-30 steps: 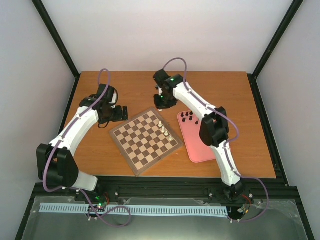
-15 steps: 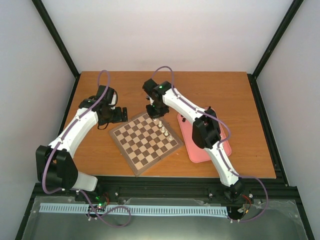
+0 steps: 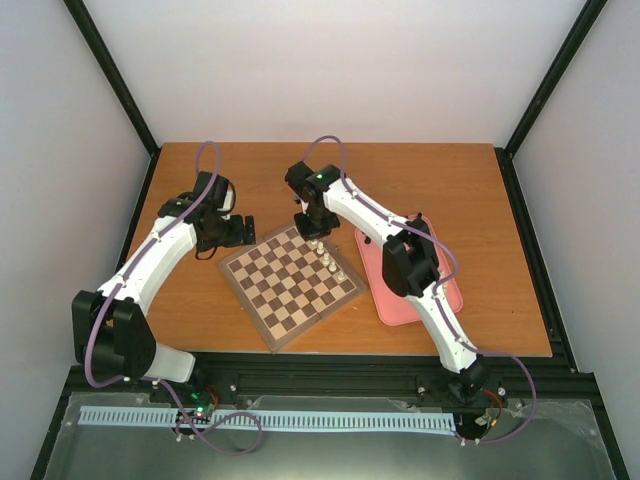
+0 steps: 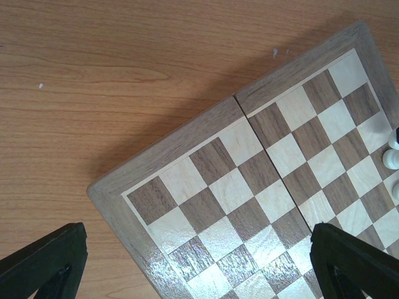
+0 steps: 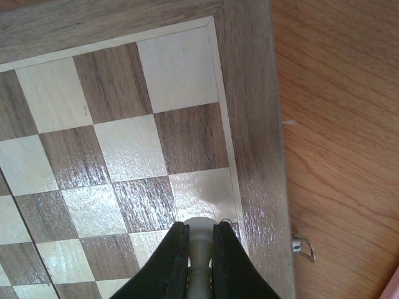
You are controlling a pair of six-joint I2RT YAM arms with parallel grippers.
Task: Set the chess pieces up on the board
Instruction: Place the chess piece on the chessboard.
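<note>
The board [image 3: 290,283] lies turned cornerwise on the desk [image 3: 500,200] just beyond the arms' bases. A pink tray [image 3: 380,285] sits just beside its right edge. A short row of cream-white chess pieces [image 3: 330,262] stands on the squares along that right-hand edge. At the far end of the row, the right tool [image 3: 313,232] points down over the board's far corner. Its wrist view shows the two black fingers [image 5: 171,249] clamped on the neck of one cream-white piece [image 5: 200,233], above a light square next to the border. Whether that piece's base touches the square cannot be told. Off to the left, the left tool [image 3: 245,232] hovers at the board's left corner, jaws spread wide and holding nothing.
</note>
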